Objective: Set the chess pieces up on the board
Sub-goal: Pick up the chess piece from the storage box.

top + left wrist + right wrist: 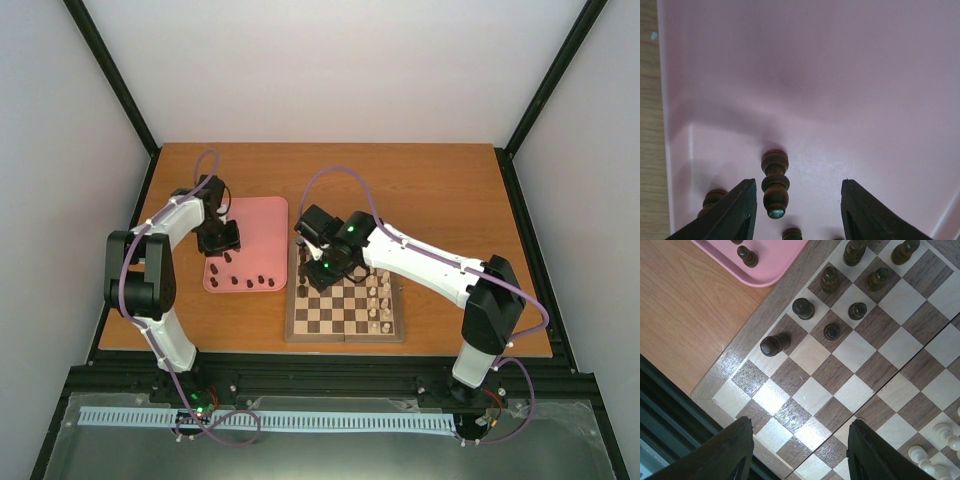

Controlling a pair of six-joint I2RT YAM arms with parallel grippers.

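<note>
The checkered wooden board (345,310) lies at the table's front middle; it also shows in the right wrist view (840,370). Several dark brown pieces (803,308) stand on its far left squares. More dark pieces (247,281) stand on the pink tray. My left gripper (220,242) is open over the tray. A dark piece (775,183) stands between its fingers (735,212), close to the left one. My right gripper (322,262) is open and empty above the board's left part (800,450).
The pink tray (262,225) lies left of the board, its corner showing in the right wrist view (775,260). Cream-white pieces (380,300) stand along the board's right side. The table's black frame edge (670,405) runs close by the board.
</note>
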